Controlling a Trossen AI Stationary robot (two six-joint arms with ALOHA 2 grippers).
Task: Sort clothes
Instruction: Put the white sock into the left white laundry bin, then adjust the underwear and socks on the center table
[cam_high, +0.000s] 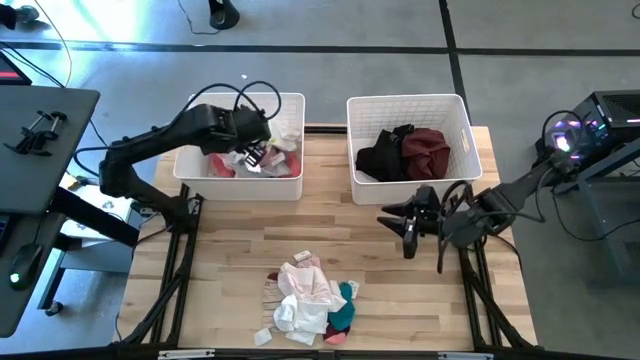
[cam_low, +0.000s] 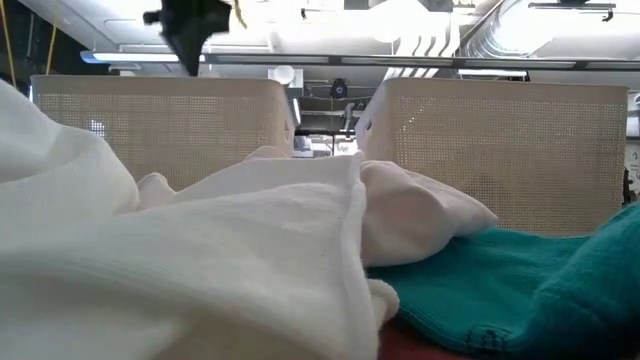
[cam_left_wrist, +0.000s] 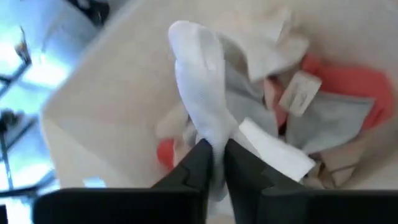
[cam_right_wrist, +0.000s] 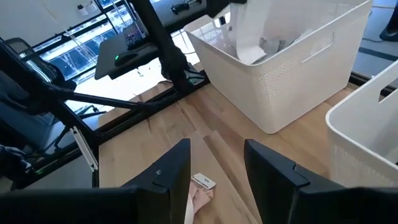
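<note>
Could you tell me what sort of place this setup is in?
Probably a robotics lab or workshop: a wooden table on bare grey flooring, a black desk beside it, a lit computer on the other side.

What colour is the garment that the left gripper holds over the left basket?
White. The left gripper is shut on the white garment; the left wrist view shows it best.

Bare table (front clothes pile aside) before 2 baskets.

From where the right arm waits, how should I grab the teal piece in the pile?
Pinch the teal garment at its bare outer edge on the pile's right side, coming from above with the open right gripper. Pink and white clothes cover its other side.
</note>
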